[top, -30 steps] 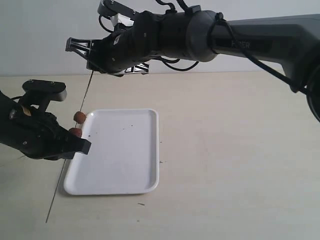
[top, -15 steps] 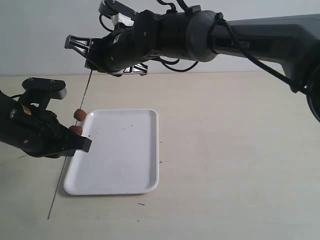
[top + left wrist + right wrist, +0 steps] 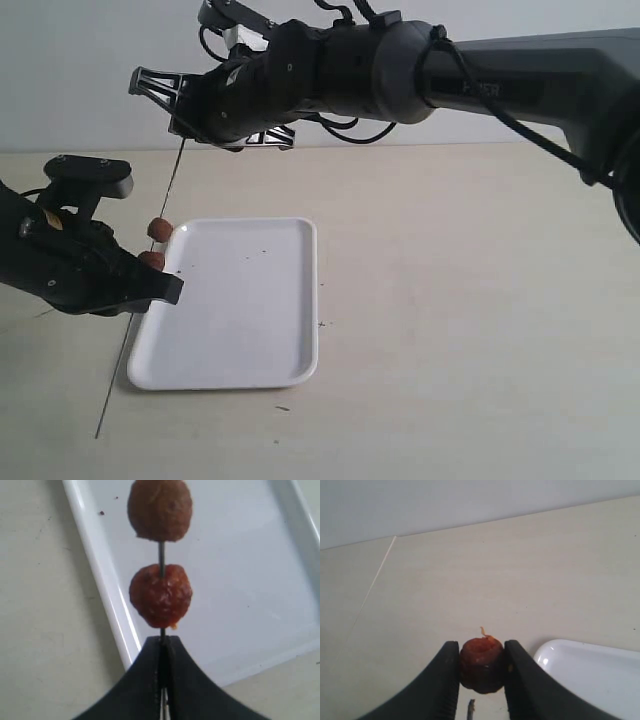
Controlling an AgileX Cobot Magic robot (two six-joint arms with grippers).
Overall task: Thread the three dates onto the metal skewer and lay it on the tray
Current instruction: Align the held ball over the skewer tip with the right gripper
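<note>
Skewer (image 3: 161, 555) held still — left end effector (image 3: 162, 647) clamps it, right end effector (image 3: 481, 650) grips date (image 3: 481, 666).

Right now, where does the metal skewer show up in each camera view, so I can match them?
Exterior view: the metal skewer slants down just left of the tray.
Left wrist view: centre, running from the shut left pincer through two dates.
Right wrist view: apparently only a short grey tip below the held date.
Shared landmark: the white tray.
</note>
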